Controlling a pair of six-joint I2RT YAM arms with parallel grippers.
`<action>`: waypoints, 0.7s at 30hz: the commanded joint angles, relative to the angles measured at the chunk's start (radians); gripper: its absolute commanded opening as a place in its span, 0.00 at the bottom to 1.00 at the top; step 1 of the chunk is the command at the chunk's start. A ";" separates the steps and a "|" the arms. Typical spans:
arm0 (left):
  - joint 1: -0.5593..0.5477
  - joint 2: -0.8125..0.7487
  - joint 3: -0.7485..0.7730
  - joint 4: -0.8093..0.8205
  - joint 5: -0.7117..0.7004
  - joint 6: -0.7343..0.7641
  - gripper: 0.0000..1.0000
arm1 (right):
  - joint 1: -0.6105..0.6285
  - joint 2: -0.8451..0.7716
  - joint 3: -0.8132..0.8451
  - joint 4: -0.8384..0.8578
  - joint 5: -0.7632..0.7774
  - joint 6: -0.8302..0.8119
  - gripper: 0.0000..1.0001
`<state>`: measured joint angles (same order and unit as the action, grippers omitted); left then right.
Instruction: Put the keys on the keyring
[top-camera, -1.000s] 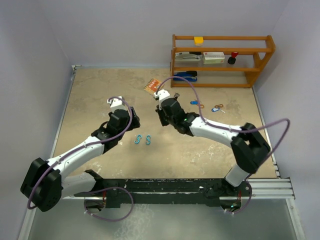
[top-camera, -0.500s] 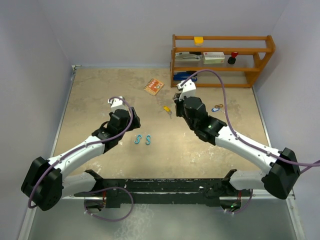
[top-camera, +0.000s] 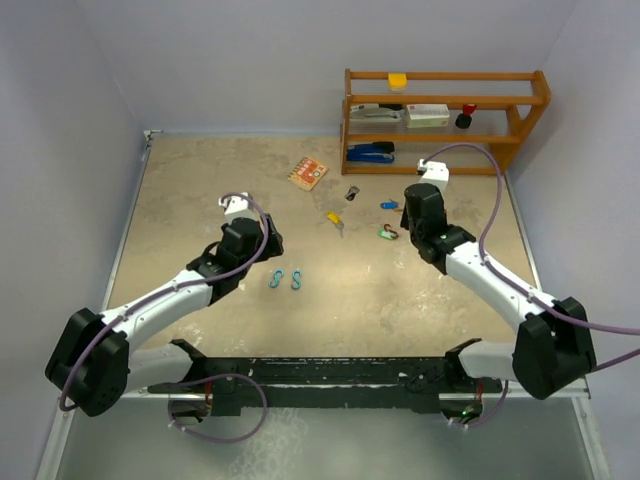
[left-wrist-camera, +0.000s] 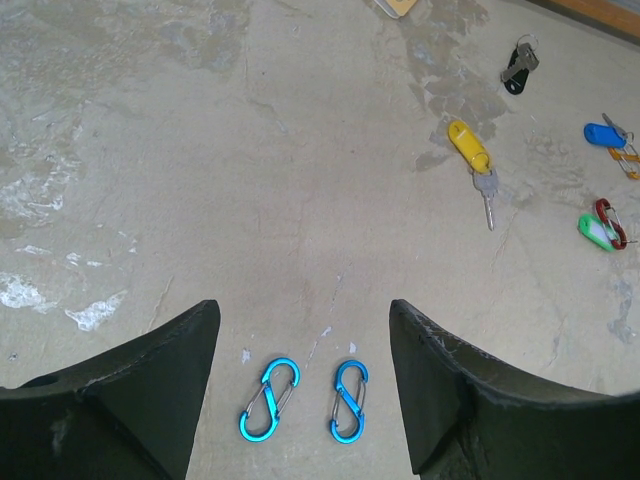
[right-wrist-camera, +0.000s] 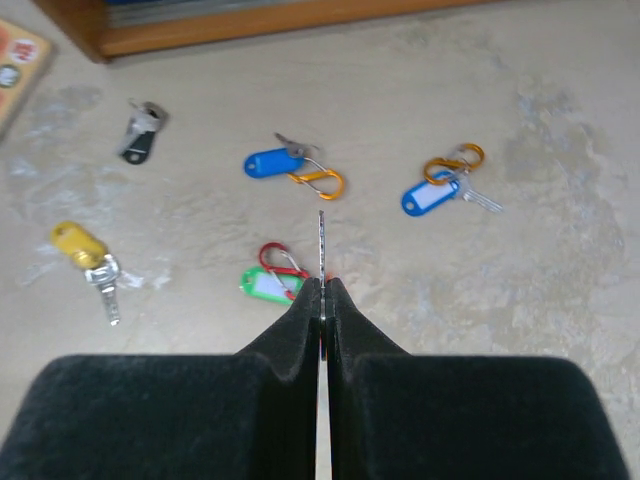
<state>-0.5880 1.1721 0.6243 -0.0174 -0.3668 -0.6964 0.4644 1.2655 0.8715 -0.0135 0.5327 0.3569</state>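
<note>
My right gripper (right-wrist-camera: 322, 285) is shut on a thin silver key (right-wrist-camera: 321, 245), seen edge-on and sticking out past the fingertips. It hovers at the right (top-camera: 424, 205). On the table below lie a green-tagged key on a red clip (right-wrist-camera: 265, 283), a blue-tagged key on an orange clip (right-wrist-camera: 275, 163), a second blue-tagged key (right-wrist-camera: 428, 195), a black-tagged key (right-wrist-camera: 138, 135) and a yellow-tagged key (right-wrist-camera: 80, 245). My left gripper (left-wrist-camera: 303, 310) is open and empty, just above two blue S-clips (left-wrist-camera: 268, 399) (left-wrist-camera: 349, 401).
A wooden shelf (top-camera: 440, 120) with small items stands at the back right, close behind the keys. An orange card (top-camera: 307, 173) lies left of it. Walls enclose the table on the left, back and right.
My right arm has swung from the table's middle to the right and now hangs over the tagged keys. The yellow-tagged key has come into view where it was. The left arm has barely moved.
</note>
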 joint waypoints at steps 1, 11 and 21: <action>0.008 0.014 -0.004 0.056 0.020 -0.010 0.66 | -0.065 0.033 -0.015 -0.010 0.004 0.078 0.00; 0.008 0.043 0.000 0.040 0.016 -0.006 0.69 | -0.184 0.128 -0.056 0.005 -0.045 0.140 0.00; 0.008 0.089 0.011 0.027 0.010 -0.016 0.73 | -0.283 0.172 -0.089 0.012 -0.110 0.176 0.05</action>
<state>-0.5880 1.2404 0.6239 -0.0097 -0.3485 -0.6968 0.2035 1.4372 0.7853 -0.0174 0.4362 0.4957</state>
